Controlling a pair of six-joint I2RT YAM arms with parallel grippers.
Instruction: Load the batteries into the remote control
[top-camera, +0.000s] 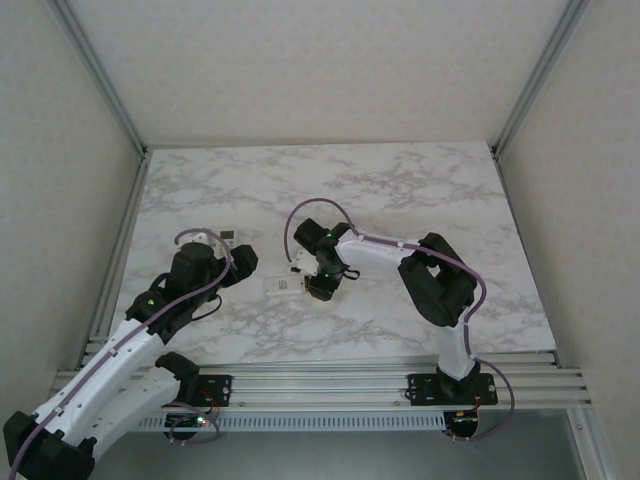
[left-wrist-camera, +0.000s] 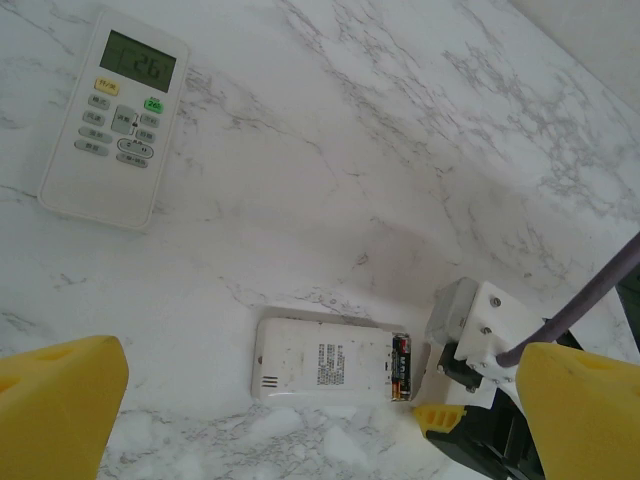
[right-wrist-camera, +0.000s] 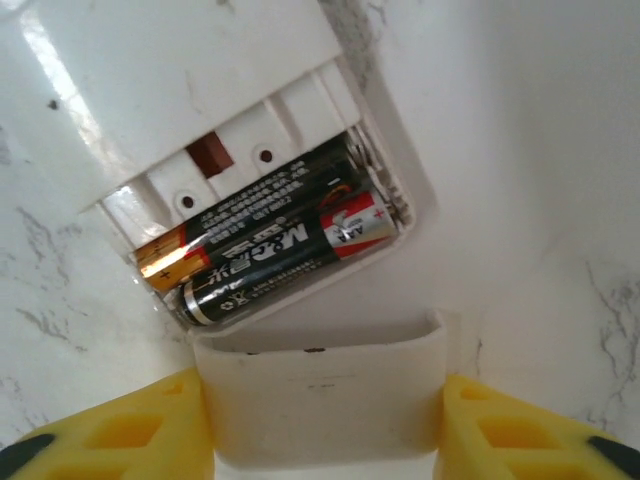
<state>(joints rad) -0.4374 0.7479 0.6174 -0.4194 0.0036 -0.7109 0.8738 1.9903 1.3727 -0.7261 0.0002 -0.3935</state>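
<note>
Nearest us, the right end effector (right-wrist-camera: 320, 425) grips the white battery cover (right-wrist-camera: 320, 385) at the bottom of the frame, its lower end just inside it. Just above lie the batteries (right-wrist-camera: 270, 245), two side by side in the open bay of the remote control (right-wrist-camera: 170, 90), long axes running lower left to upper right. In the left wrist view, we see the left end effector (left-wrist-camera: 325, 390) wide open and empty, and a second remote (left-wrist-camera: 115, 115) at upper left.

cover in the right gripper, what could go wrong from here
The cover, held by the right gripper, sits skewed to the open bay of the remote, so it may jam on the batteries. The open left gripper isn't bracing the remote, so a push may slide it.
</note>
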